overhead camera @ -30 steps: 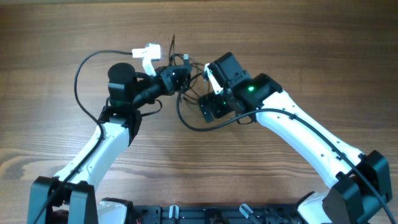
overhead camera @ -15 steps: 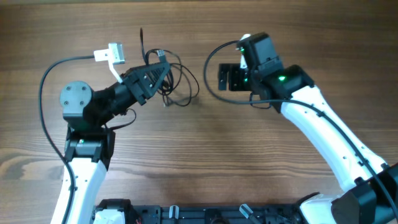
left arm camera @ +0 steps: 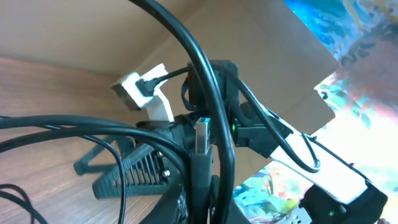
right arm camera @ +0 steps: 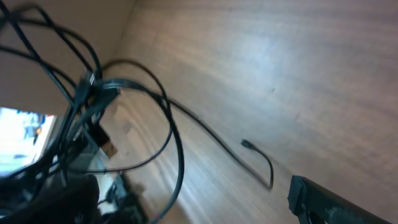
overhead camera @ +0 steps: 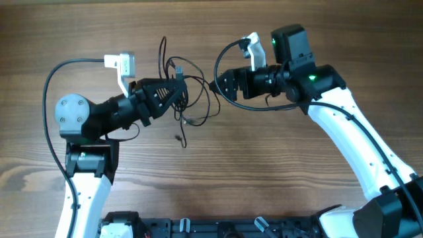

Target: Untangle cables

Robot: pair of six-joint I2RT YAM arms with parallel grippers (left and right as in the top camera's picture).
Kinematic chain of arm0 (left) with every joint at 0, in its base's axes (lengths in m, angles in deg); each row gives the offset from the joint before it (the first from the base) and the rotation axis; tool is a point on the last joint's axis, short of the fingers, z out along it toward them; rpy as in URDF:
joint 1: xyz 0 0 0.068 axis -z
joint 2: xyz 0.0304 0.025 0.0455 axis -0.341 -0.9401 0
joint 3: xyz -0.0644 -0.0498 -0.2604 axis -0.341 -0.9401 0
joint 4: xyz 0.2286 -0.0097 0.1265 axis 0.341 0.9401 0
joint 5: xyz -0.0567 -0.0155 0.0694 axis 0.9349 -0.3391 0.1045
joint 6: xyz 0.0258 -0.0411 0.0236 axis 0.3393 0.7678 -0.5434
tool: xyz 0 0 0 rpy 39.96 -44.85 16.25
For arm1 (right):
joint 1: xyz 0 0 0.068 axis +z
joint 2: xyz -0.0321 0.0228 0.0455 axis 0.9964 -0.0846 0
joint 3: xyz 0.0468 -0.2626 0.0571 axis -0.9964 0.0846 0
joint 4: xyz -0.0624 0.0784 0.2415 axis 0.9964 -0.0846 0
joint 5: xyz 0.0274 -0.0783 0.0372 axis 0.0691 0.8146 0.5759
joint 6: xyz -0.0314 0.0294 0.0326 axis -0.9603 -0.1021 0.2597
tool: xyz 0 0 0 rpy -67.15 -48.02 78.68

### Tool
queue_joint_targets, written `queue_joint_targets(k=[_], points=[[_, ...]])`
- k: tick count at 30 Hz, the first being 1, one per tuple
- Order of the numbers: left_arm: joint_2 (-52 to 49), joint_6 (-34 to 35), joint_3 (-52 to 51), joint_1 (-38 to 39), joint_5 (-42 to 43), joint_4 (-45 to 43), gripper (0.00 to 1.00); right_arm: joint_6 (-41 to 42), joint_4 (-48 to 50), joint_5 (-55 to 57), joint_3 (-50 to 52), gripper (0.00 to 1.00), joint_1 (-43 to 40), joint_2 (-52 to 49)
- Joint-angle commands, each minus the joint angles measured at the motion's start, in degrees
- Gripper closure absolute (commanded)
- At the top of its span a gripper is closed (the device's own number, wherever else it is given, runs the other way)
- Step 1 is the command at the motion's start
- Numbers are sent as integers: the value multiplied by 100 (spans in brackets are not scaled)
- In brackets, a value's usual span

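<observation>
Left gripper [overhead camera: 175, 87] is pressed together on the bundle of thin black cables with small metallic plug ends [overhead camera: 187, 99]. In the left wrist view one flat silver plug [left arm camera: 202, 134] stands upright just above its fingers, with strands passing on both sides. The bundle hangs from this gripper, closer to the far edge of the brown wooden worktop [overhead camera: 277, 172] and a little left of the middle of that edge.

One second ago both grippers were together inside the tangle. Half a second ago they had separated: the left one had carried the bundle toward the left edge, and the right one had gone back toward the right edge with nothing in it. Now the left gripper has returned slightly toward the middle. The loops look more open, and one loose cable end with a tiny plug [overhead camera: 182, 137] trails toward the near edge.

Right gripper [overhead camera: 223, 83] has turned to face the bundle from the right and is near the outer loops, but no strand is seen in it. Its fingers are spread wide.

I judge that the pull loosened the tangle but did not separate it, and that a second grasp is being prepared. The free end looks like the easiest strand to take.
</observation>
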Motion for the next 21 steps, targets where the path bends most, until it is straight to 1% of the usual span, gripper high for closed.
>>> queue_joint_targets(k=[1, 2, 3, 4, 5, 6, 7, 12, 14, 15, 16, 18, 21], points=[[127, -11, 107, -31, 94, -116, 90, -94, -199, -271, 11, 5, 129, 114], [127, -11, 107, -31, 94, -151, 90, -81, -199, -273, 11, 10, 223, 114], [127, -13, 107, -31, 94, -151, 90, -72, -197, -269, 11, 11, 350, 114], [127, -13, 107, -31, 94, -151, 90, -68, -195, -192, 11, 19, 472, 114], [127, -13, 107, -31, 94, -151, 90, -66, -195, -52, 11, 33, 590, 114], [127, -13, 107, -31, 94, -151, 90, 68, -197, 87, 11, 43, 675, 114], [127, -15, 107, -31, 94, -149, 90, 223, -195, 256, 11, 43, 772, 114], [127, -15, 107, -31, 96, -149, 90, 345, -170, 979, 11, 44, 1246, 109], [127, -13, 107, -31, 101, -149, 90, 348, -153, 1064, 11, 50, 1322, 92], [127, -13, 107, -31, 114, -151, 90, 358, -160, 1062, 11, 51, 1355, 66], [127, -13, 107, -31, 116, -149, 90, 354, -162, 1064, 11, 51, 1399, 20], [127, -15, 107, -31, 116, -149, 90, 334, -192, 1069, 11, 43, 1469, -76], [127, -13, 107, -31, 118, -149, 91, 332, -229, 1071, 11, 40, 1471, -293]])
